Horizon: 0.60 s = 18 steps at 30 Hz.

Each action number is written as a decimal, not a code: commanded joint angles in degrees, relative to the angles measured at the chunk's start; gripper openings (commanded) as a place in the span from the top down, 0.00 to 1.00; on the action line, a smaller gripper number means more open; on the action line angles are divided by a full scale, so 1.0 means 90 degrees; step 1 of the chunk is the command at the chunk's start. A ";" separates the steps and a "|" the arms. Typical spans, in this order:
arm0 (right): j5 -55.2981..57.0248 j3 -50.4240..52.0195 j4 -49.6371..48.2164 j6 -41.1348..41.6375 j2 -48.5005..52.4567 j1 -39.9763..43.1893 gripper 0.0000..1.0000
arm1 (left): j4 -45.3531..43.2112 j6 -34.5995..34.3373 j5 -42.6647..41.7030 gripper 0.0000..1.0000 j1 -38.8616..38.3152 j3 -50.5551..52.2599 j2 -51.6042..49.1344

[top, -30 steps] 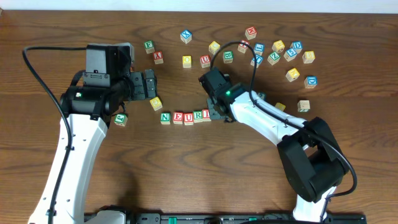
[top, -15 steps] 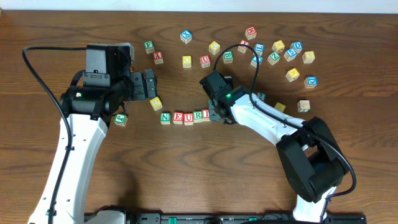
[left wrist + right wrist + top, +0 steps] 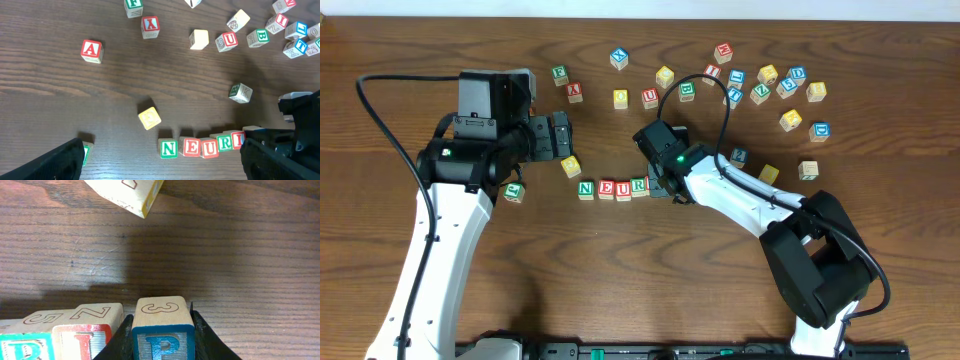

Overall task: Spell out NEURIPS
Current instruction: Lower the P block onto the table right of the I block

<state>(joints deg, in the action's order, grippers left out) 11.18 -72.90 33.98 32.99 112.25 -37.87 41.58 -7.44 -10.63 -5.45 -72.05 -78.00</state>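
A row of letter blocks (image 3: pixel 615 188) spells N, E, U, R, I on the table; it also shows in the left wrist view (image 3: pixel 202 146). My right gripper (image 3: pixel 661 186) is shut on a blue P block (image 3: pixel 162 330), held right beside the red I block (image 3: pixel 85 335) at the row's right end. My left gripper (image 3: pixel 560 136) hovers open and empty above and to the left of the row, its dark fingers at the bottom corners of the left wrist view (image 3: pixel 160 165).
Loose letter blocks lie scattered at the back of the table (image 3: pixel 760 85). A yellow block (image 3: pixel 571 166) and a green block (image 3: pixel 514 192) sit near the left arm. A tilted block (image 3: pixel 125 192) lies just beyond the P.
My right gripper has moved left with the P block, closing the gap to the I block. The left arm has not moved.
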 commanded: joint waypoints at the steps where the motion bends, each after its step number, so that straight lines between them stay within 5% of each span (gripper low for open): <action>1: 0.0080 0.0024 0.0012 0.0194 -0.0158 -0.0053 0.99 | 0.0000 0.0036 -0.0036 0.02 0.0010 -0.0146 0.0058; 18: 0.0102 0.0080 0.0087 0.0262 -0.0158 -0.0053 0.99 | 0.0000 0.0036 -0.0036 0.02 0.0010 -0.0146 0.0058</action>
<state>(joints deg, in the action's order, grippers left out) 11.20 -72.62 34.65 34.15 112.25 -37.87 41.58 -7.44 -10.63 -5.45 -72.05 -78.00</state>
